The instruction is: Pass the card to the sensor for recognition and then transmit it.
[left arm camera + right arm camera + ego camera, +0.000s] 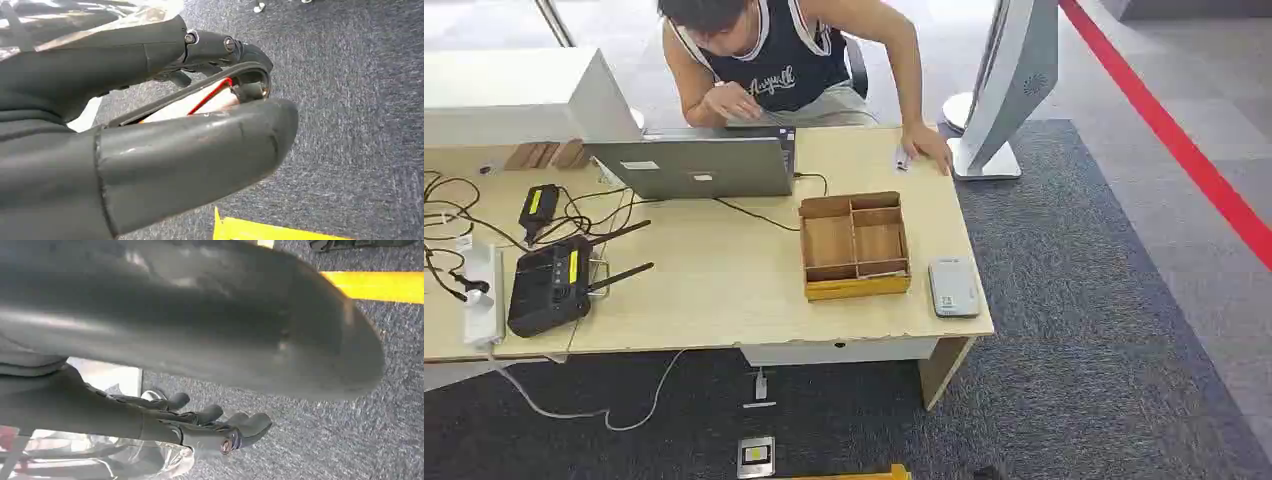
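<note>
The left hand (pixel 200 115) pinches the card (pixel 200 102) between thumb and fingers, low above the carpet (pixel 360 125). The right hand (pixel 200 390) hangs with fingers apart, holding nothing. The task seems hardly started: the sensor (pixel 953 287) lies untouched at the counter's (pixel 724 290) near right corner.

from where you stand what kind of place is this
Probably an office or lab test area: a desk with a laptop and router, grey carpet, and a person working across the desk.
</note>
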`<action>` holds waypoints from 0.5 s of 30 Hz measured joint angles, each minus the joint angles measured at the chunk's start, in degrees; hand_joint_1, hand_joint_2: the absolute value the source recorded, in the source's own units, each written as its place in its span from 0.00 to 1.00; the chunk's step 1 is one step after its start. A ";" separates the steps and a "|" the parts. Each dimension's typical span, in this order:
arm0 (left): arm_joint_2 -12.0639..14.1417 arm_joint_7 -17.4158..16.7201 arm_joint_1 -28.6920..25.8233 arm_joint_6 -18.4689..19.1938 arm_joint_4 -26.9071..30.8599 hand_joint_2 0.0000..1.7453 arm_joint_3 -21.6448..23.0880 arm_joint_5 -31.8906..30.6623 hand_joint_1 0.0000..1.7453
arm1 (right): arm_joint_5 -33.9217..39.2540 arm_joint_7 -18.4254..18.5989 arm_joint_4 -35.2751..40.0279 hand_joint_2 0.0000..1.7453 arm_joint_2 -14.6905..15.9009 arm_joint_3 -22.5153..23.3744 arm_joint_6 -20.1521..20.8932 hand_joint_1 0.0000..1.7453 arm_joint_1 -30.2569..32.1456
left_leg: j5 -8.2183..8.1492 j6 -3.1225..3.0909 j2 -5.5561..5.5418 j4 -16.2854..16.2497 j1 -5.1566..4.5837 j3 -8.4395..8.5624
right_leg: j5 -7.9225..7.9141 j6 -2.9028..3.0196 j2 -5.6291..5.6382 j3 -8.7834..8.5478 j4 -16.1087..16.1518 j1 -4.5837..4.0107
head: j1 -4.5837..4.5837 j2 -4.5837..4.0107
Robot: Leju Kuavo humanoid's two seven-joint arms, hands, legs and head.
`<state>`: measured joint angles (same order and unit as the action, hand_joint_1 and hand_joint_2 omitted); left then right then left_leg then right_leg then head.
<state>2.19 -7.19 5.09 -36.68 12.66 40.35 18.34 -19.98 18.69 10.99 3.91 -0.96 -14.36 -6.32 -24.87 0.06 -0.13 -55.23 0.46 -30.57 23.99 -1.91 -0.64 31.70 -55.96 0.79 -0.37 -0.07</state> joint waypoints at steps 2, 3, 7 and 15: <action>0.00 0.00 -0.01 0.02 0.00 0.00 0.00 -0.02 0.00 | -0.09 -0.20 0.00 0.00 0.20 0.15 -0.02 0.00 0.00 | 0.00 0.00 0.00 0.00 0.00 0.00 | 0.00 0.00 0.00 0.00 0.00 0.00 | 0.02 0.00; 0.00 0.00 -0.01 0.07 0.00 0.00 0.00 -0.02 0.00 | -0.11 -0.17 0.00 0.00 0.28 0.20 -0.02 0.00 0.00 | 0.00 0.00 0.00 0.00 0.00 0.00 | 0.00 0.00 0.00 0.00 0.00 0.00 | 0.02 0.00; -0.04 -0.26 0.00 0.43 0.00 0.00 0.00 -0.28 0.00 | -0.50 -0.02 0.00 0.00 0.61 0.28 0.00 0.00 0.01 | 0.00 0.00 0.00 0.00 0.00 0.01 | 0.00 0.00 0.00 0.01 0.00 0.00 | 0.02 0.00; -0.20 -3.83 0.03 1.33 0.00 0.00 0.04 -0.37 0.00 | -2.84 2.17 -0.20 0.00 1.53 0.22 1.22 0.00 -0.20 | 0.00 0.00 0.00 0.00 0.00 -0.01 | 0.00 0.00 0.00 0.00 0.00 0.00 | 0.02 0.00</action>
<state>1.99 -11.02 5.12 -35.34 12.66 40.39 17.97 -22.82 20.85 10.80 5.44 -0.74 -13.14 -6.52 -24.87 0.06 -0.13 -55.22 0.46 -30.57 23.99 -1.91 -0.64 31.70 -55.96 0.78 -0.35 -0.07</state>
